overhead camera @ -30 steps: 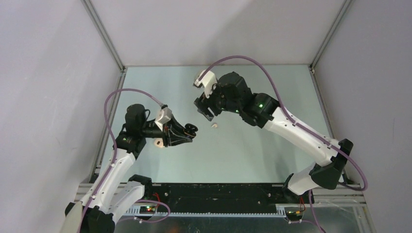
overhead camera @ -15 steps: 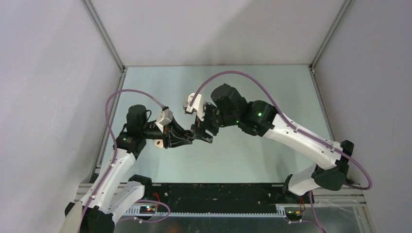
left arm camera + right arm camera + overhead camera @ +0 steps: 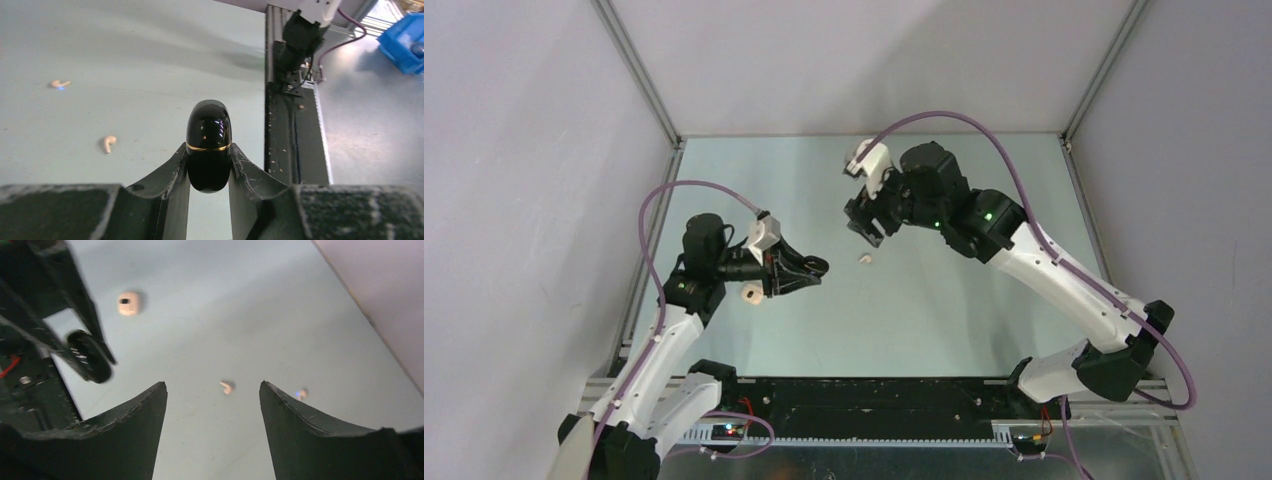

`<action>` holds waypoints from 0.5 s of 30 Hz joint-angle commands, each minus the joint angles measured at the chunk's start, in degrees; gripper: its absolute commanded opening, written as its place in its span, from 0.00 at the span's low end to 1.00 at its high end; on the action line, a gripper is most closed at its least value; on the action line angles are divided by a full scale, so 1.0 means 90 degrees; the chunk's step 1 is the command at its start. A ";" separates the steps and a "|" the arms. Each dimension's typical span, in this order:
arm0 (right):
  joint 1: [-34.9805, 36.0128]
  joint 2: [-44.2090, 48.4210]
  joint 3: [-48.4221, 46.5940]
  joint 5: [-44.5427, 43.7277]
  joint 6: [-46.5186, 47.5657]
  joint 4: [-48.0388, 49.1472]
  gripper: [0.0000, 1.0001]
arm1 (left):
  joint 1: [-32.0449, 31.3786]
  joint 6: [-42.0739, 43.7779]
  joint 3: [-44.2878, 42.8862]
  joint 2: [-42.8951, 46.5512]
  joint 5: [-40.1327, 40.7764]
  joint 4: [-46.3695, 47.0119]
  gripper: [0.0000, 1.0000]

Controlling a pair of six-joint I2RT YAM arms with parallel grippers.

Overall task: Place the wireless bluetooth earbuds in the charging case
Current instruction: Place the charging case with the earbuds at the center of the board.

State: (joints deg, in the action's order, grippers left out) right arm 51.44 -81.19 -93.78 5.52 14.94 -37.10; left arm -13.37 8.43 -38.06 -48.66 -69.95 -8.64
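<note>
My left tool (image 3: 209, 147) pinches a closed black case (image 3: 209, 122) above the pale green surface (image 3: 944, 310). My right tool (image 3: 212, 385) hangs spread. Two pale earbuds (image 3: 108, 143) lie loose on the surface, well apart. A beige case (image 3: 752, 294) sits near my left arm. Plain grey walls (image 3: 874, 60) and metal corner posts (image 3: 636, 70) enclose everything.

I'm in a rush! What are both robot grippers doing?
Left gripper: jaws shut on the glossy black pebble-shaped case.
Right gripper: jaws open, empty.
</note>
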 commanded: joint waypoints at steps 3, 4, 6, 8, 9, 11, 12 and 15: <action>-0.1358 0.0748 0.0670 -0.0058 -0.0178 0.0533 0.79 | -0.0012 -0.0516 -0.0241 -0.0286 0.1297 0.0821 0.00; -0.1530 0.0952 0.0789 0.0075 -0.0237 0.0659 0.83 | -0.0015 -0.0516 -0.0267 -0.0345 0.1618 0.0827 0.00; -0.2143 0.1247 0.1191 0.0228 -0.0277 0.0898 0.98 | -0.0016 -0.0502 -0.0343 -0.0555 0.2136 0.0847 0.00; -0.2516 0.1429 0.1468 0.0296 -0.0268 0.0933 0.99 | -0.0010 -0.0453 -0.0441 -0.0837 0.2550 0.0818 0.00; -0.2617 0.1441 0.1529 0.0320 -0.0266 0.0877 0.99 | -0.0017 -0.0400 -0.0544 -0.1076 0.2661 0.0747 0.00; -0.2878 0.1393 0.1606 0.0404 -0.0260 0.0676 0.99 | -0.0016 -0.0319 -0.0738 -0.1524 0.2965 0.0604 0.00; -0.3021 0.1383 0.1647 0.0461 -0.0272 0.0614 0.99 | -0.0011 -0.0310 -0.0919 -0.1681 0.3204 0.0543 0.00; -0.3236 0.1324 0.1944 0.0596 -0.0388 0.0679 1.00 | -0.0012 -0.0236 -0.1471 -0.2756 0.3587 -0.0010 0.01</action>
State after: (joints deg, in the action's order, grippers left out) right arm 24.29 -69.06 -78.96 8.10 13.39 -32.29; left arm -13.37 5.08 -44.84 -65.63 -45.71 -5.10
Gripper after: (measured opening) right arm 0.993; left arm 0.327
